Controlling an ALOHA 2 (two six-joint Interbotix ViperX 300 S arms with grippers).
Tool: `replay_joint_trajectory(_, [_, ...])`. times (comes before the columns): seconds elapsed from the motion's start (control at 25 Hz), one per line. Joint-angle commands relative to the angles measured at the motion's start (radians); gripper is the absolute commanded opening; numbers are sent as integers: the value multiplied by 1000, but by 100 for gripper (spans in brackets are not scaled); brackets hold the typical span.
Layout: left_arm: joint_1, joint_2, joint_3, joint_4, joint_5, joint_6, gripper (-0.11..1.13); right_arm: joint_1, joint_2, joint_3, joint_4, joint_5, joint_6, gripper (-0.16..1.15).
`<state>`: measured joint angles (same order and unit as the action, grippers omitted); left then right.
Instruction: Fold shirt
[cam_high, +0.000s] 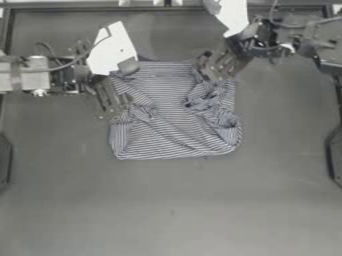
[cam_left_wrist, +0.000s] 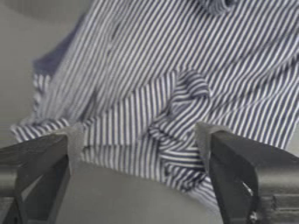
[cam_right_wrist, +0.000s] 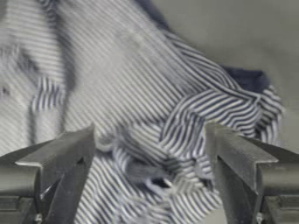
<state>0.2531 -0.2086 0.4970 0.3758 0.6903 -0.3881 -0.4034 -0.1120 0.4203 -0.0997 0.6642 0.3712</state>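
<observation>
One striped shirt lies partly folded on the dark table, toward its far edge. My wrist views show bunched folds the top view blurs. I see two grippers: left gripper at the shirt's left edge, right gripper at its far right corner, both jaws spread, angled down.

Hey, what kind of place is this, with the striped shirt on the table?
Likely a robotics lab workbench, not a home: a bare dark table, two cabled robot arms with the left gripper and right gripper open over the shirt, and nothing else laid out.
</observation>
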Motion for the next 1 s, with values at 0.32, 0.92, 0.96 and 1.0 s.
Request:
replay_joint_trajectory(0.32, [-34,-49,-21,-192,48,229,103,117,-72,-54,54,247,-371,99])
replay_joint_trajectory(0.92, [-193,11,-6,-196,124,225,102,244,-78,29,35,278,-425,99])
replay_joint_trajectory(0.96, [-195,23,-6,-198,124,225,102,249,-80,35,35,275,-422,99])
replay_joint_trajectory(1.0, [-195,34,-6,-196,123,224,102,252,-80,43,35,270,-419,99])
